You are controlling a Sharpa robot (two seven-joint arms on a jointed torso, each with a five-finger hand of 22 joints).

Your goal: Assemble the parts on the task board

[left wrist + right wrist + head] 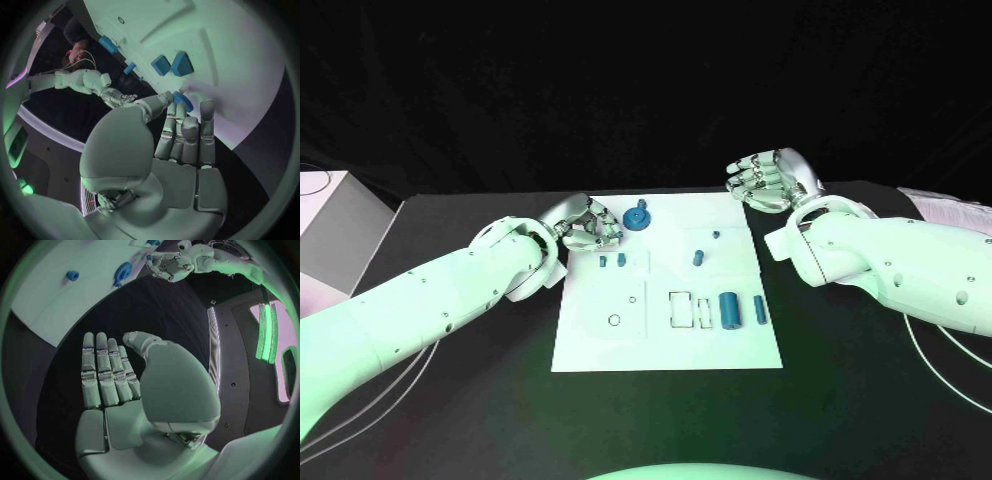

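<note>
The white task board (661, 345) lies in the middle of the black table. A blue gear-like part (636, 218) sits near its far left corner. My left hand (589, 226) hovers at that corner, fingers curled near the gear (182, 100), holding nothing; whether they touch it I cannot tell. Small blue parts (612, 261), a blue peg (698, 258) and a blue cylinder (730, 305) rest on the board. My right hand (769, 180) is beyond the far right corner, off the board, palm flat and fingers straight (103, 375), holding nothing.
A white box (329, 230) stands at the table's left edge. Papers (942, 205) lie at the far right. Thin cables (336, 415) trail under my left arm. Two empty rectangular outlines are beside the cylinder, and a slim blue bar (760, 308) lies to its right.
</note>
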